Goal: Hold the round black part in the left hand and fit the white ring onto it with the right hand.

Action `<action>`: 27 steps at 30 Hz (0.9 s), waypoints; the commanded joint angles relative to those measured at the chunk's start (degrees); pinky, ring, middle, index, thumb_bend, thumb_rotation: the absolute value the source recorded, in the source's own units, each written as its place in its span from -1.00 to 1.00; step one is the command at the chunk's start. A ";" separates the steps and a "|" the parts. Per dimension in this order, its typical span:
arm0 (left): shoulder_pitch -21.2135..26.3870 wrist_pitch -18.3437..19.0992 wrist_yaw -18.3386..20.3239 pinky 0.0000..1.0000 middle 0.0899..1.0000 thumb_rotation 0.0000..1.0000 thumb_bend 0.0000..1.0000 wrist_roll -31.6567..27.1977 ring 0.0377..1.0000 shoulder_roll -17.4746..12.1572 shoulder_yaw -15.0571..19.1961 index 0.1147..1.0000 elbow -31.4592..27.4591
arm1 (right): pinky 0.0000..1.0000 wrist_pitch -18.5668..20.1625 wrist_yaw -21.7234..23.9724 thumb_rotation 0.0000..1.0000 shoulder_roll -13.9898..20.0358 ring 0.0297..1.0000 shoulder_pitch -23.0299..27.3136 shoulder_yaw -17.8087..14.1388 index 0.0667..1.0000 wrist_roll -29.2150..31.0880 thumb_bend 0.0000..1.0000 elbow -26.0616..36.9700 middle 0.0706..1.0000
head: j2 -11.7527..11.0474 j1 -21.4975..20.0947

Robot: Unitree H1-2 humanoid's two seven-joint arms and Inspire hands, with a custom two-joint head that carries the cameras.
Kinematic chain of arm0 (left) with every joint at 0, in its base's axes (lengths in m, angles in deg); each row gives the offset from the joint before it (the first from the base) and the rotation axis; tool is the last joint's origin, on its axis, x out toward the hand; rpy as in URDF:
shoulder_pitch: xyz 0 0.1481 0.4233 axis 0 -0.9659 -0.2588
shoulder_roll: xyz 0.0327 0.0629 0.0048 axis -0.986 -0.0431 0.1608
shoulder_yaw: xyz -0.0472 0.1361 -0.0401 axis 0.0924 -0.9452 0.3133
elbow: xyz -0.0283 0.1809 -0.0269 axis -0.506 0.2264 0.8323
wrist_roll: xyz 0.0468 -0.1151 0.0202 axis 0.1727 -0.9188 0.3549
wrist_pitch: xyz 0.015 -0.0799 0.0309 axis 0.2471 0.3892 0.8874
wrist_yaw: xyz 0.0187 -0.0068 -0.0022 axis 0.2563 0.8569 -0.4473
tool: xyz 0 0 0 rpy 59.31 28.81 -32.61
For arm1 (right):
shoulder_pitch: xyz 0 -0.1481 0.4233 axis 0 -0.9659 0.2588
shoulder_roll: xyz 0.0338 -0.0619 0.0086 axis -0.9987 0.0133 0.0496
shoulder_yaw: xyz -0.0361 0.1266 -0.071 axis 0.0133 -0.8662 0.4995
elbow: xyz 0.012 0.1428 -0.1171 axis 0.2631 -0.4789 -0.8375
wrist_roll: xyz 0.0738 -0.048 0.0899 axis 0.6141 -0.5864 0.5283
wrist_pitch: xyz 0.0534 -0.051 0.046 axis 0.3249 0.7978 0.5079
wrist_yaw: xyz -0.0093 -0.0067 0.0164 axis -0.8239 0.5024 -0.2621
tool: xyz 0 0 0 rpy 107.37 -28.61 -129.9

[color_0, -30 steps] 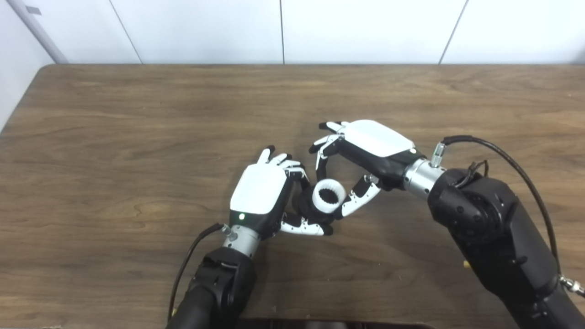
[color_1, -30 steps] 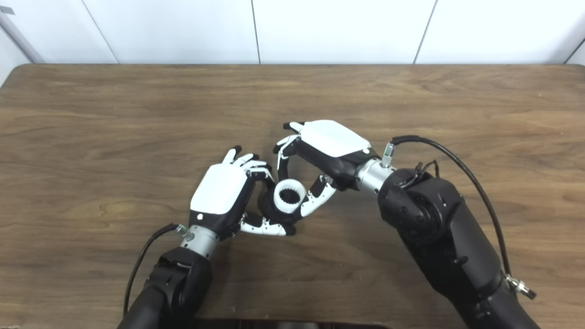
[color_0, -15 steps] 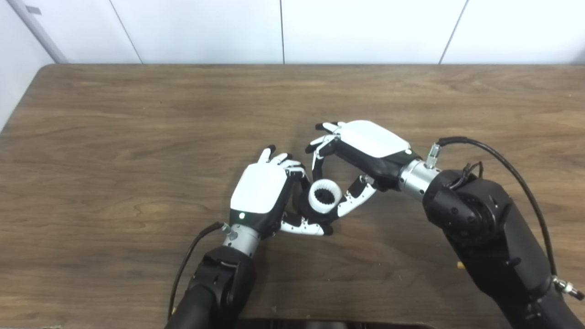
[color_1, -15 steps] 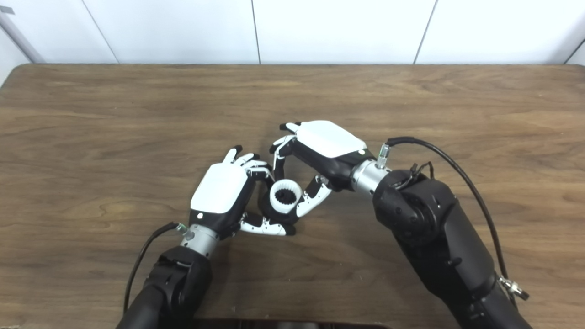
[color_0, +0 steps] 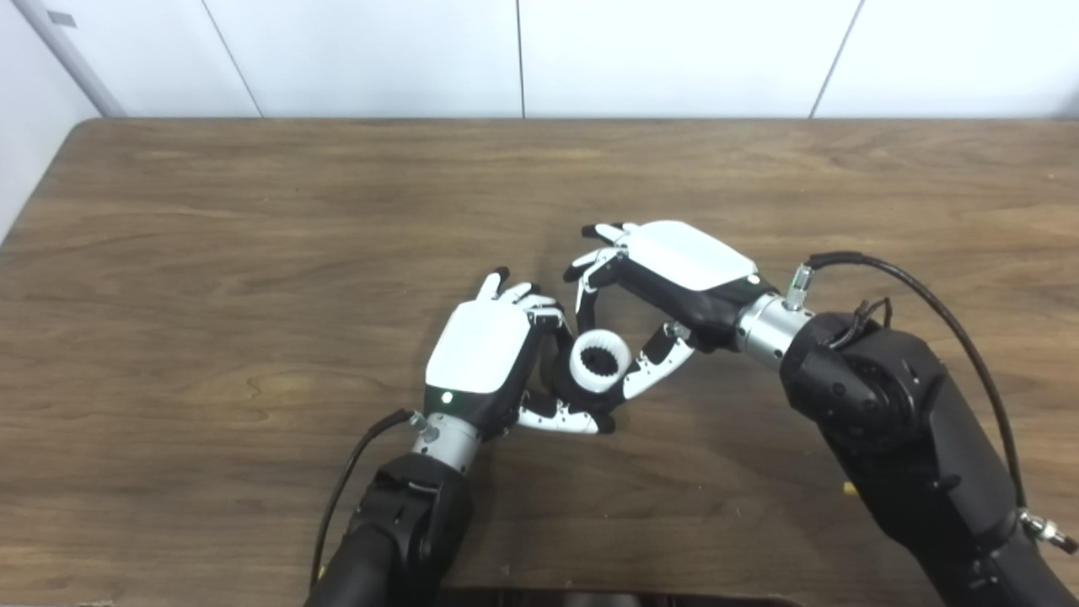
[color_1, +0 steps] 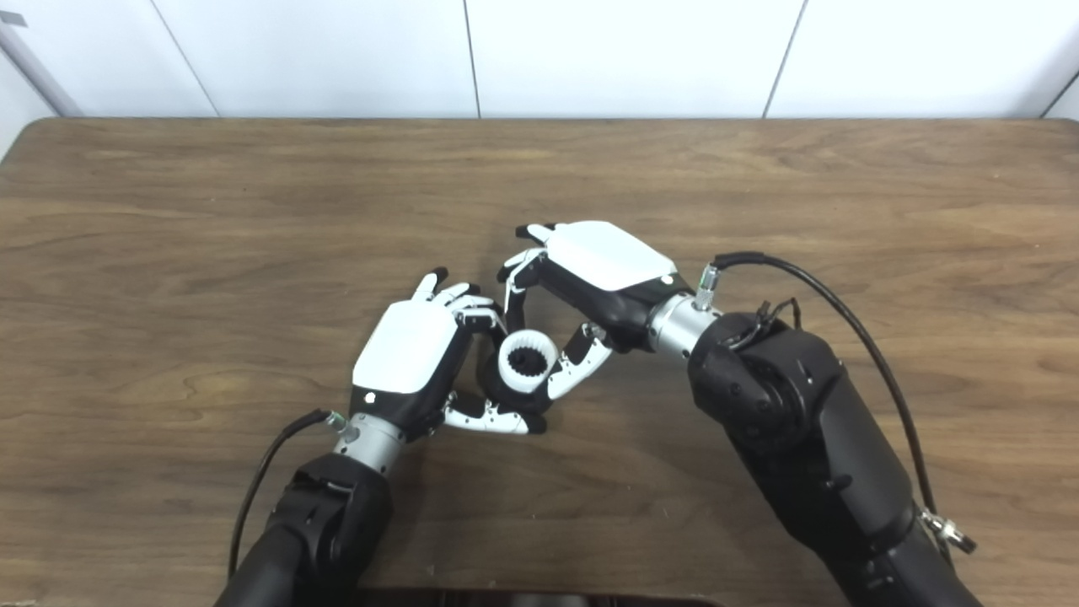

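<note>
My left hand point(color_0: 480, 354) rests low over the table's middle, shut on the round black part point(color_0: 561, 378), which shows as a dark rim between its fingers and thumb. The white ring point(color_0: 600, 362), toothed inside, sits on top of the black part with its opening facing up. My right hand point(color_0: 674, 270) reaches in from the right and closes on the ring: its thumb point(color_0: 653, 373) lies against the ring's right side and its fingers point(color_0: 584, 295) curl down on the far side. The lower part of the black piece is hidden.
The brown wooden table point(color_0: 253, 211) stretches out on every side of the hands. White wall panels point(color_0: 539, 51) stand behind its far edge. A black cable point(color_0: 927, 291) loops over my right forearm, and another runs beside my left wrist point(color_0: 354, 472).
My right hand has shifted slightly left, toward the left hand, and the white ring went with it, closer over the black part. The left hand has stayed where it was.
</note>
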 commanded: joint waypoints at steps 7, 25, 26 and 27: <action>-0.21 0.12 1.33 1.00 0.49 -0.89 0.05 0.39 0.75 0.32 -0.66 -0.17 1.24 | 1.00 -1.38 -2.09 -0.73 -0.38 0.95 1.64 -0.90 -0.11 -0.32 0.05 -0.76 0.62 | 0.22 -0.01; 0.02 0.30 1.41 1.00 0.50 -0.89 0.05 0.88 0.76 0.60 -0.81 -0.17 1.59 | 1.00 -2.34 -3.14 -0.72 -0.96 0.94 1.85 -0.77 -0.11 -0.63 0.05 -2.28 0.61 | 0.26 0.25; 0.06 0.30 1.41 1.00 0.49 -0.89 0.05 0.94 0.75 0.61 -0.83 -0.17 1.66 | 1.00 -2.38 -3.04 -0.72 -0.98 0.95 1.85 -0.79 -0.11 -0.64 0.05 -2.13 0.61 | 0.26 0.25; 0.11 0.39 1.52 1.00 0.49 -0.89 0.05 1.07 0.75 0.63 -0.86 -0.17 1.72 | 1.00 -2.43 -2.96 -0.72 -0.97 0.95 1.86 -0.83 -0.10 -0.61 0.05 -2.03 0.61 | 0.17 0.33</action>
